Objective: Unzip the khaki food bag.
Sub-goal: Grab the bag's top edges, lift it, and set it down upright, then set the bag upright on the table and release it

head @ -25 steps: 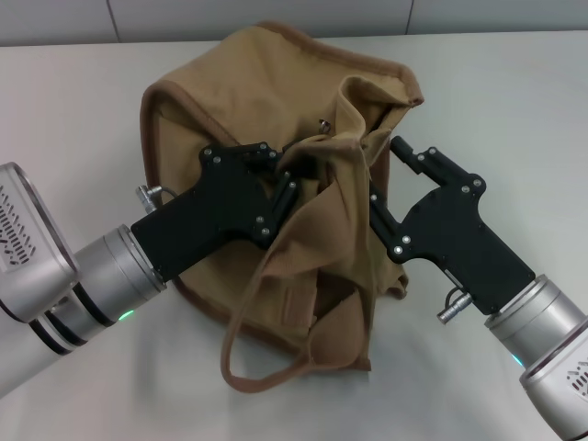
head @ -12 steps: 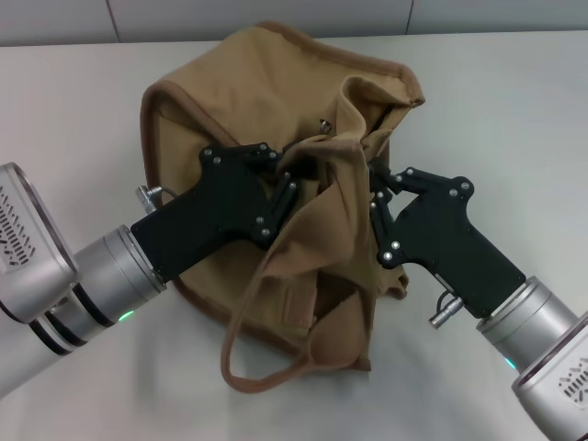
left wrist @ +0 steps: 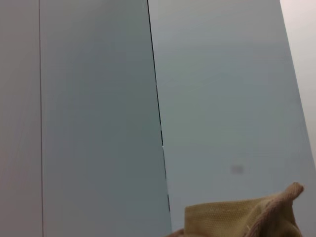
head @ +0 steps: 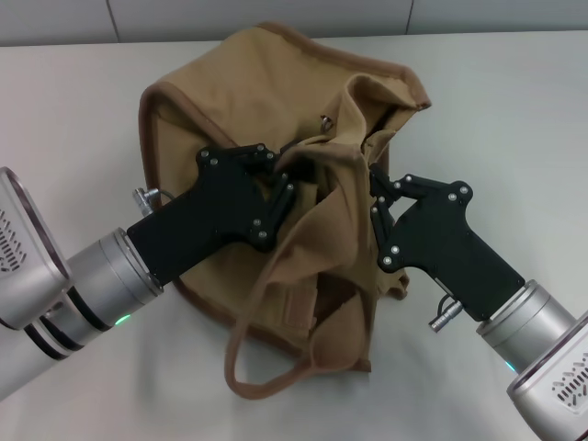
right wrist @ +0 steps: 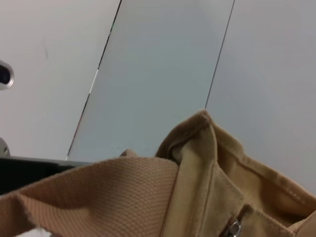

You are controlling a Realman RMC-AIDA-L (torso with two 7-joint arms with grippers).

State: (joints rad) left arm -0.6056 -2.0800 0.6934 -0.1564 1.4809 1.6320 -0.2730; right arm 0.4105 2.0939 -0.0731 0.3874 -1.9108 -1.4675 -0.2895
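The khaki food bag (head: 230,110) lies slumped in the middle of the table, its top crumpled between both grippers. My left gripper (head: 280,176) comes in from the left and is shut on a fold of the bag's top. My right gripper (head: 375,186) comes in from the right and is shut on the fabric at the other side of that fold. One strap handle (head: 248,372) loops toward the front. The right wrist view shows the bag's trimmed corner (right wrist: 202,128) and a small metal zipper piece (right wrist: 233,228). The left wrist view catches only a bag corner (left wrist: 237,219).
The bag rests on a pale table (head: 73,110) that reaches to a grey panelled wall (head: 257,14) at the back. A metal snap (head: 323,120) shows on the bag's upper face. Both forearms cross the table's front corners.
My right gripper moved left from beside the bag, and its open fingers shut on the fabric. The left gripper kept its hold and barely shifted.
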